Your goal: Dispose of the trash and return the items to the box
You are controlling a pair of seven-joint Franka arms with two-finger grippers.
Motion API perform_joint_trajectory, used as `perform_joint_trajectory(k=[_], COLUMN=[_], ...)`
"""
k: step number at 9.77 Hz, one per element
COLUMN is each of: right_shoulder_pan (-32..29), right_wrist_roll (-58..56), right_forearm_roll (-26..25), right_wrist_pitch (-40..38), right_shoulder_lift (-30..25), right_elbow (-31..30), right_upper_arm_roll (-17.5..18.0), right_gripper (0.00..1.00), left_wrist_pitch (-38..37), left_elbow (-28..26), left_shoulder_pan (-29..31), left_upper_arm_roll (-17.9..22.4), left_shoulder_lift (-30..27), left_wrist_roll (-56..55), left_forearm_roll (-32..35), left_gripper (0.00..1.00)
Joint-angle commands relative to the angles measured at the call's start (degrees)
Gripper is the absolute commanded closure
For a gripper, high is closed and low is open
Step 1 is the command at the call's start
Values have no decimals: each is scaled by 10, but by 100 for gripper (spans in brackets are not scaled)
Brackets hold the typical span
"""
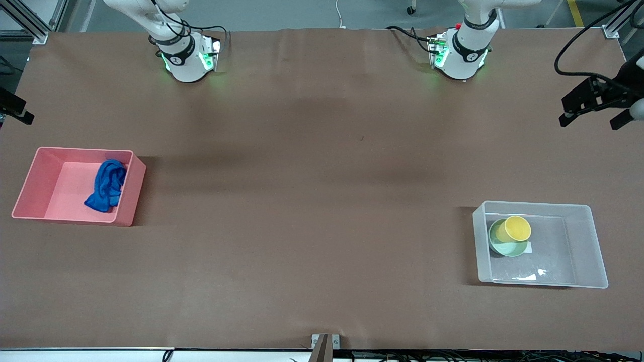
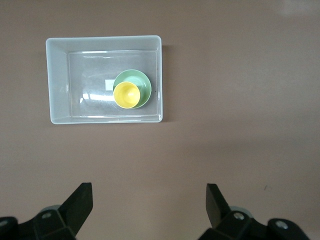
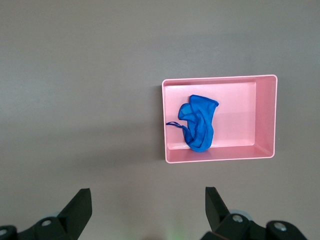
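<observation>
Pink bin (brown table)

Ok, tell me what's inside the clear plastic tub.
The clear tub holds a mint-green bowl with a yellow cup sitting in it. The bowl partly covers a small white label on the tub's base.

Blue rag, pink bin

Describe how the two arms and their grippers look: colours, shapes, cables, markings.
Both arms are glossy white with rounded joints, a black band and green lights at each base, and black cables trailing off. The left gripper and right gripper are matte black, with two flat, wedge-shaped fingers. A black cable loops above the left one.
</observation>
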Motion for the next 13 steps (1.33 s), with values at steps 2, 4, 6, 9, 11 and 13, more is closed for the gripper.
perform_joint_trajectory(k=[2, 4, 6, 9, 11, 13], right_shoulder_pan=[-8, -9, -9, -9, -10, -10], right_wrist_roll=[-4, -4, -4, -4, -4, -4], right_forearm_roll=[4, 4, 4, 4, 4, 4], right_wrist_pitch=[-2, -2, -2, -3, -3, -3], right_shoulder_lift=[-5, -5, -5, -5, -5, -5], right_elbow=[-3, -4, -4, -4, -4, -4], right_upper_arm_roll=[5, 5, 5, 4, 4, 4], right_gripper=[0, 0, 0, 0, 0, 0], left_wrist_pitch=[-25, -27, -27, -38, -38, -38], left_elbow=[-14, -23, -25, -25, -24, -24], left_shoulder_pan=[4, 4, 4, 4, 5, 4], left_upper_arm_roll=[-4, -5, -5, -5, -5, -5], left_shoulder_lift=[5, -1, -4, -3, -3, -3], left_wrist_roll=[-26, -25, -18, 6, 7, 7], left_forearm_roll=[-5, -5, -4, 0, 1, 2], left_gripper=[0, 0, 0, 0, 0, 0])
